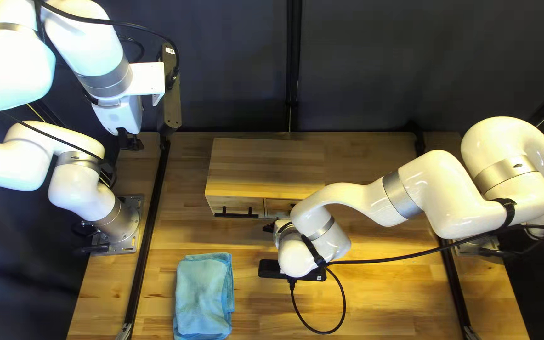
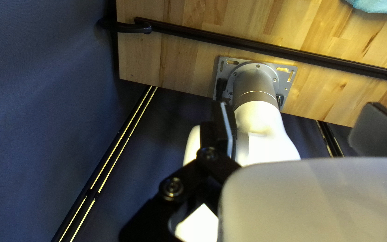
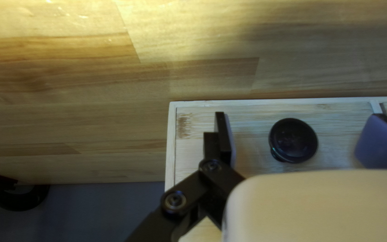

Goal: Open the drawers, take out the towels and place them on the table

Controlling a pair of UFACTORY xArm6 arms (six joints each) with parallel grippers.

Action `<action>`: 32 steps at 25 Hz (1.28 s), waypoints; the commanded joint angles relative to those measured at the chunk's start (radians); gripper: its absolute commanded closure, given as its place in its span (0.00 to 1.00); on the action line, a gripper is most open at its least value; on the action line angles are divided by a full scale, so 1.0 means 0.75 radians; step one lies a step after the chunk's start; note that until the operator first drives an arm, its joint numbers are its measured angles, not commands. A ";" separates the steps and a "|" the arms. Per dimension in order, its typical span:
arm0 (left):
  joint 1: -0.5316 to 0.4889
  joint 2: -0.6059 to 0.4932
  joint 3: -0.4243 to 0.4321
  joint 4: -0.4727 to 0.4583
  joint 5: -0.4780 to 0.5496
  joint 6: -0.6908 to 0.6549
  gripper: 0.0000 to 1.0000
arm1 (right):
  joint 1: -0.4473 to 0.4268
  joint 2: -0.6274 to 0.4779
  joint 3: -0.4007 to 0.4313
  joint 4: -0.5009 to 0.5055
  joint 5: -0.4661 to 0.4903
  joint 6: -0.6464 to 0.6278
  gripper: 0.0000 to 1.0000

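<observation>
A low wooden drawer cabinet (image 1: 265, 170) stands at the back middle of the table, both drawer fronts flush. The left drawer has a black bar handle (image 1: 236, 213). My right gripper (image 3: 299, 117) is open at the right drawer's front (image 3: 247, 114); the round black knob (image 3: 292, 140) sits between its fingers with a gap on each side. In the top left view the right wrist (image 1: 310, 236) hides that knob. A folded light blue towel (image 1: 203, 295) lies on the table near the front edge. My left gripper (image 1: 128, 139) hangs open, high above its own base (image 2: 255, 84), holding nothing.
Black rails (image 1: 151, 226) run front to back along the table at both sides. A black cable (image 1: 319, 307) loops from the right wrist across the front of the table. A corner of the towel (image 2: 378, 5) shows in the left wrist view.
</observation>
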 commanded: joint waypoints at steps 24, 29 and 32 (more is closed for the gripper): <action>0.000 0.000 0.000 0.000 0.000 0.000 0.00 | 0.092 0.075 -0.135 0.036 0.072 0.006 1.00; 0.000 0.000 0.000 0.000 0.000 0.000 0.00 | 0.129 0.079 -0.169 0.059 0.102 0.012 1.00; 0.000 0.000 0.000 0.000 0.000 0.000 0.00 | 0.151 0.090 -0.205 0.071 0.133 0.007 1.00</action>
